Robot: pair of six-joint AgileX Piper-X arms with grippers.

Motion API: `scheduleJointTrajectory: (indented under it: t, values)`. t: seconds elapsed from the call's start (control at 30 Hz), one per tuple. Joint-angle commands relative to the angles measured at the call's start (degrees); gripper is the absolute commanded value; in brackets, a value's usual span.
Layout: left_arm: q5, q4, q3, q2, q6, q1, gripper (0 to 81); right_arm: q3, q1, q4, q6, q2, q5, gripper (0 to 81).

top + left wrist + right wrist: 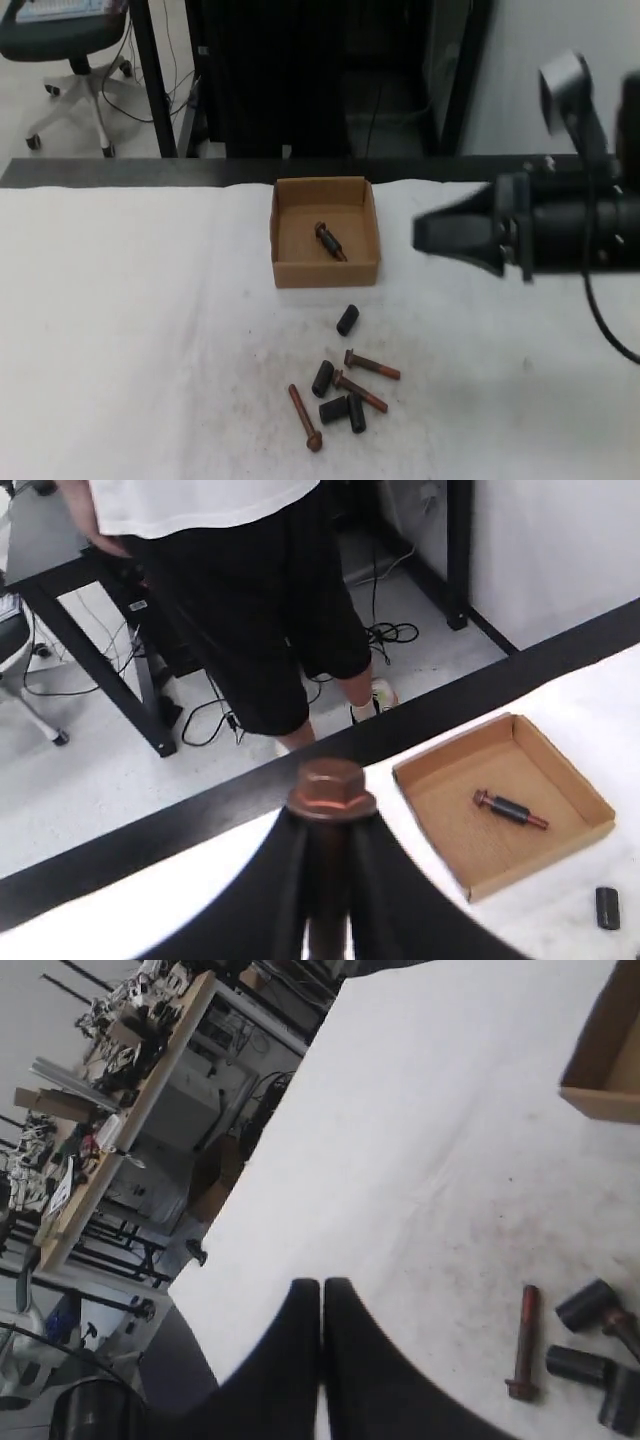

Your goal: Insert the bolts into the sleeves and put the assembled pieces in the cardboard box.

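The cardboard box (325, 272) (540, 860) stands at the bench's middle and holds one assembled bolt and sleeve (330, 242) (510, 808). Nearer the front lie three loose copper bolts (372, 366) (360, 392) (305, 417) and several black sleeves (347, 320) (322, 378). My left gripper (330, 825) is shut on a bolt whose hex head (332, 788) sticks out past the fingertips; the box lies ahead of it, off to one side. My right gripper (430, 235) (322, 1300) hovers right of the box, shut with nothing in it. A bolt (522, 1342) and sleeves (590, 1305) lie below it.
A white cloth (120, 320) covers the bench, with wide bare stretches left and right of the parts. A dark rail (150, 170) runs along the far edge. An office chair (70, 40) stands on the floor beyond.
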Motion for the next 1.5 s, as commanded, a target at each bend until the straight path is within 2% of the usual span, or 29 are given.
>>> scheduleJointTrajectory:
  t: [0.0, 0.13, 0.23, 0.3, 0.43, 0.57, 0.63, 0.8, 0.97, 1.03, 1.1, 1.17, 1.27, 1.47]
  values:
    - [0.1, 7.8, 2.0, -4.2, -1.1, 0.4, 1.2, -5.0, 3.4, -0.5, 0.2, 6.3, -0.3, 0.8]
    - [0.1, 11.4, 7.8, -9.5, -2.1, 0.4, 1.2, -11.0, 6.4, 1.2, -6.3, 14.6, -0.1, 0.8]
    - [0.1, 11.3, 14.4, -12.5, -2.7, 0.4, 1.2, -16.6, 7.9, 7.8, -17.8, 20.5, 1.2, 0.5]
    - [0.1, 10.7, 18.1, -13.5, -2.7, 0.4, 1.2, -19.9, 8.5, 12.4, -27.1, 23.2, 6.0, 4.9]
    - [0.1, 7.4, 24.9, -14.0, -2.7, 0.4, 1.2, -25.9, 8.8, 20.5, -48.1, 27.7, 20.1, 17.6]
    - [0.1, 2.3, 30.4, -14.0, -2.5, 0.4, 1.2, -28.9, 8.8, 21.0, -63.0, 30.9, 33.2, 30.5]
    - [0.1, 0.6, 32.6, -14.0, -2.5, 0.4, 1.2, -29.9, 8.7, 21.3, -68.2, 32.5, 36.8, 31.2]
    - [0.1, -0.1, 35.9, -14.0, -2.7, 0.4, 1.2, -30.8, 8.7, 21.3, -68.3, 36.3, 40.8, 31.2]
    - [0.1, -0.7, 37.3, -14.0, -2.7, 0.4, 1.2, -30.8, 8.7, 23.0, -56.5, 37.6, 40.5, 31.2]
    - [0.1, -1.0, 37.3, -13.9, -2.7, 0.4, 1.2, -30.8, 8.9, 25.6, -54.7, 37.4, 38.0, 31.2]
    - [0.1, -1.9, 37.3, -13.9, -2.7, 0.4, 1.2, -30.8, 9.4, 29.7, -57.3, 37.0, 34.6, 31.2]
    - [0.1, -2.9, 37.3, -13.9, -2.7, 0.4, 1.2, -30.8, 10.9, 34.7, -65.7, 36.7, 30.8, 31.2]
    - [0.1, -4.1, 37.3, -13.9, -2.4, 0.4, 1.2, -30.8, 13.9, 39.8, -74.8, 36.7, 30.3, 31.2]
    - [0.1, -3.6, 37.3, -13.9, -2.3, 0.4, 1.2, -30.6, 19.7, 39.5, -77.3, 36.7, 30.5, 31.2]
